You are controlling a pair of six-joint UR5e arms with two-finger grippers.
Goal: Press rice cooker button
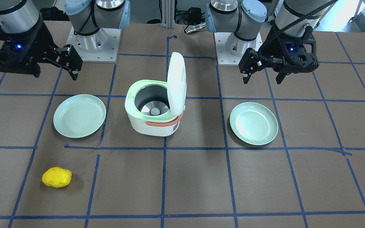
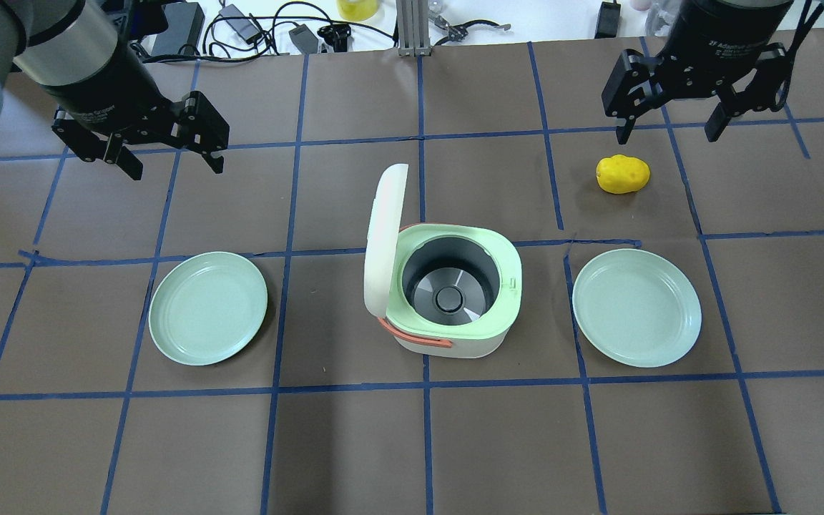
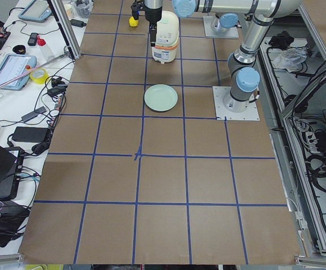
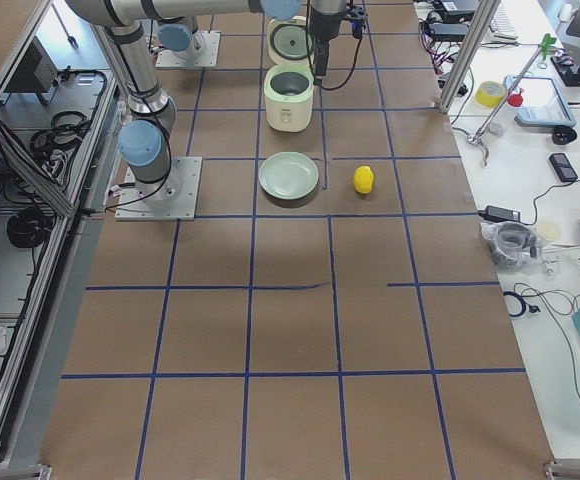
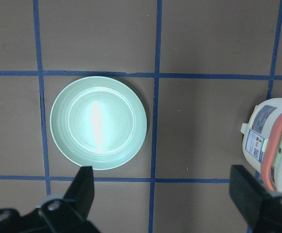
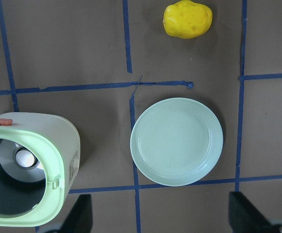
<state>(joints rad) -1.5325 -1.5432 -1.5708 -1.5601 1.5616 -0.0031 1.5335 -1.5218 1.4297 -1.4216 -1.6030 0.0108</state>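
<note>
The white and green rice cooker stands at the table's middle with its white lid swung upright and the empty inner pot showing. It also shows in the front view. I cannot make out its button. My left gripper is open and empty, hovering high above the table near the left plate; its wrist view shows the cooker's side at the right edge. My right gripper is open and empty, high above the table near the right plate; its wrist view shows the cooker at lower left.
A pale green plate lies left of the cooker and another plate lies right of it. A yellow potato lies behind the right plate. Cables and chargers lie along the far table edge.
</note>
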